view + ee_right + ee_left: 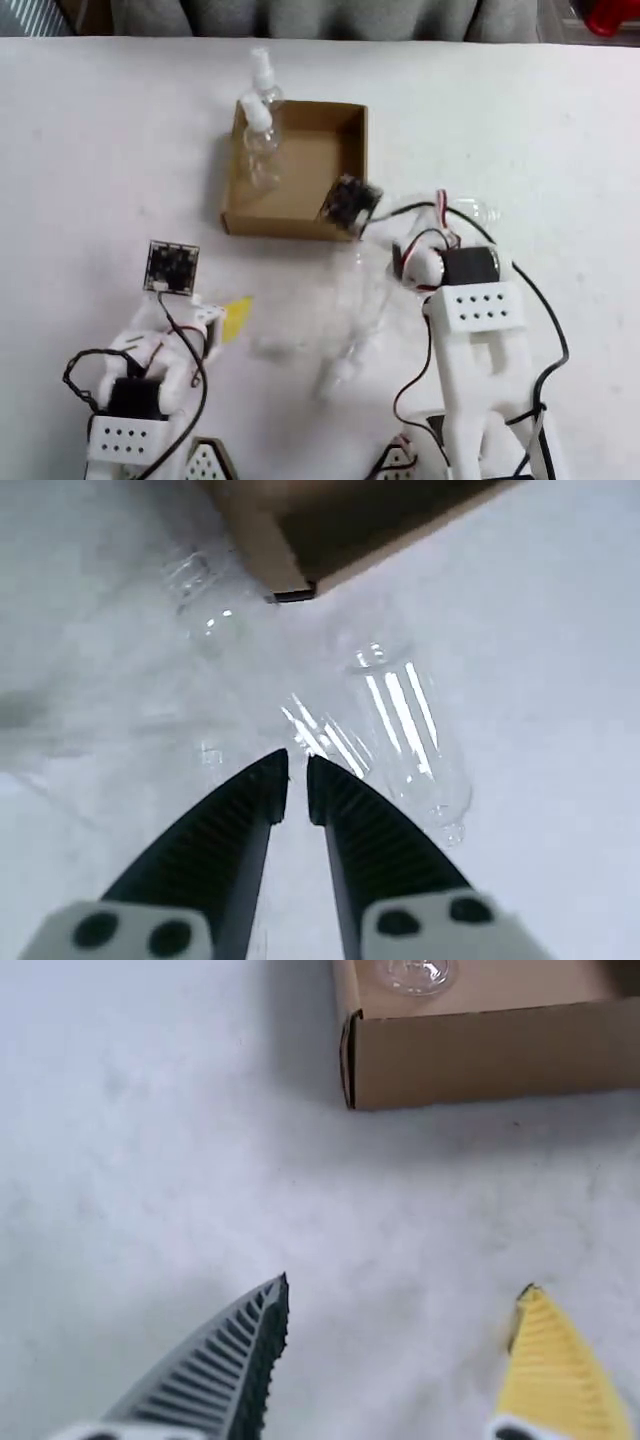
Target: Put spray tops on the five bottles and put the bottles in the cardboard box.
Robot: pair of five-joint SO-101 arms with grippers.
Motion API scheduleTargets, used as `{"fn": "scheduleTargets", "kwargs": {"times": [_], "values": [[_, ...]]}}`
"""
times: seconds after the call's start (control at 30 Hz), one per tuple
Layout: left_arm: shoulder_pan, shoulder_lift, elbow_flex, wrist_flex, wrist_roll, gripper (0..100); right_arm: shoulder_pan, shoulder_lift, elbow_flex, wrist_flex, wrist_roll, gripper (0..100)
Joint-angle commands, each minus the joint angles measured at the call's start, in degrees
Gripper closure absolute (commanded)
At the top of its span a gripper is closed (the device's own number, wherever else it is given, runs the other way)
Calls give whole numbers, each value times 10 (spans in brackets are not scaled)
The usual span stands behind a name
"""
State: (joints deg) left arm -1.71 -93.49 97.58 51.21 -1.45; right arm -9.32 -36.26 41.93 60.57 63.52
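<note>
The cardboard box [330, 150] sits at the table's middle back, with two clear bottles [260, 135] wearing spray tops along its left side. My right gripper [297, 777] is shut with nothing in it, just off the box's near right corner [285, 550]. Beyond its tips lie clear topless bottles: one [410, 730] to one side, one [320, 735] right at the tips, one [200, 590] by the box wall. My left gripper [400, 1335] is open above bare table, short of the box [480, 1050]; in the high view it [222, 322] is at lower left.
More clear bottles lie faintly on the white table in front of the box [370, 290] and right of the right arm [470, 212]. A loose spray top [335, 378] rests near the front middle. The table's left half is open room.
</note>
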Motion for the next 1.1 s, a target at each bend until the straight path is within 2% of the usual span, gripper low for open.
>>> {"fn": "scheduleTargets", "kwargs": {"times": [0.0, 0.1, 0.3, 0.5, 0.7, 0.83, 1.07], "values": [[-4, -9, -2, 3, -7, 669, -23, -8, -33, 38, 79, 980], [-4, -9, -2, 2, -7, 669, -45, 19, -34, 61, 127, 954], [-3, -9, -2, 1, -7, 669, -70, 103, -52, 50, 143, 787], [-3, -9, -2, 0, -8, 669, -65, 227, -137, 45, 143, 779], [-2, -9, -2, -1, -8, 669, -51, 343, -226, 85, 145, 779], [-2, -9, -2, -1, -8, 669, -40, 394, -240, 85, 174, 779], [-1, -10, -2, -1, -8, 669, -36, 441, -238, 31, 177, 783]]}}
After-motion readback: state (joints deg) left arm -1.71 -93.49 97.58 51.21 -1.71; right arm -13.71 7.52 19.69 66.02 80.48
